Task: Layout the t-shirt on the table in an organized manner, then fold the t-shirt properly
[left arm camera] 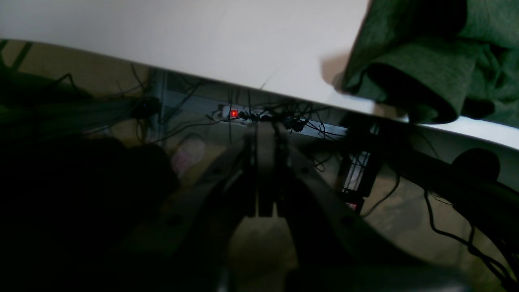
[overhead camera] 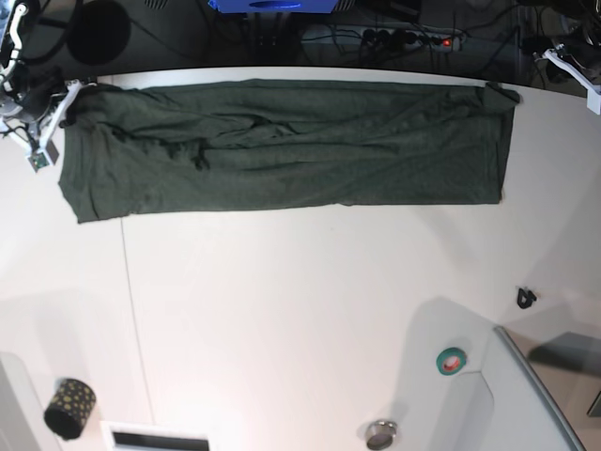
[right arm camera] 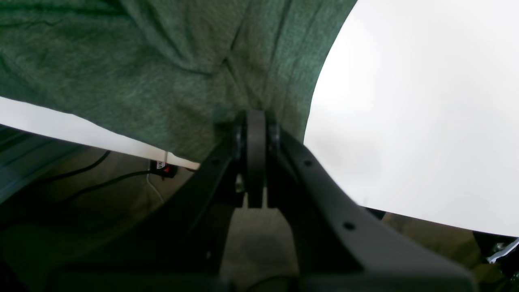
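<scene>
White smooth surface [overhead camera: 300,310] carries one dark green fabric t-shirt [overhead camera: 282,146] at 12 o'clock — right end effector [right arm camera: 255,121] clamped on it, left end effector [left arm camera: 265,125] together, empty.

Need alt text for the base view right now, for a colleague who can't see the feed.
A dark green t-shirt, folded into a long band, lies along the far edge of the white table. The right gripper is shut on its left end; the left gripper sits off its right end.
</scene>
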